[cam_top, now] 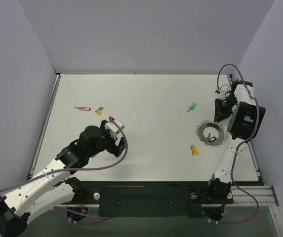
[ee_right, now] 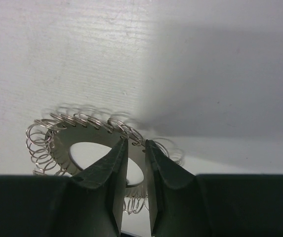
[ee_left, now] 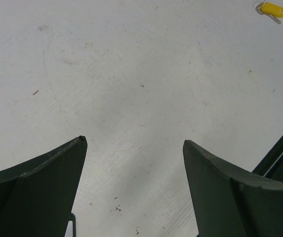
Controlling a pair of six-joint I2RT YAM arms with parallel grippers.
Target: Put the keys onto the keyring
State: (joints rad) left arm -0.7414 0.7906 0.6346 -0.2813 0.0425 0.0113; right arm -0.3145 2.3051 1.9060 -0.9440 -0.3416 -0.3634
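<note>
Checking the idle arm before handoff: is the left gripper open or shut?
Open. The left gripper shows its fingers standing wide apart in the wrist view, with bare table between them and nothing held.

Shiny wire, dull plastic, matt white table (ee_left: 146, 74).
The keyring (ee_right: 82, 134) is a flat dull-grey disc fringed with thin, bright wire loops. The table looks finely ribbed and lightly scuffed. The yellow key (ee_left: 272, 9) has a glossy plastic tag beside its bare metal blade. The left fingers (ee_left: 37, 192) are dark, matt plastic.
</note>
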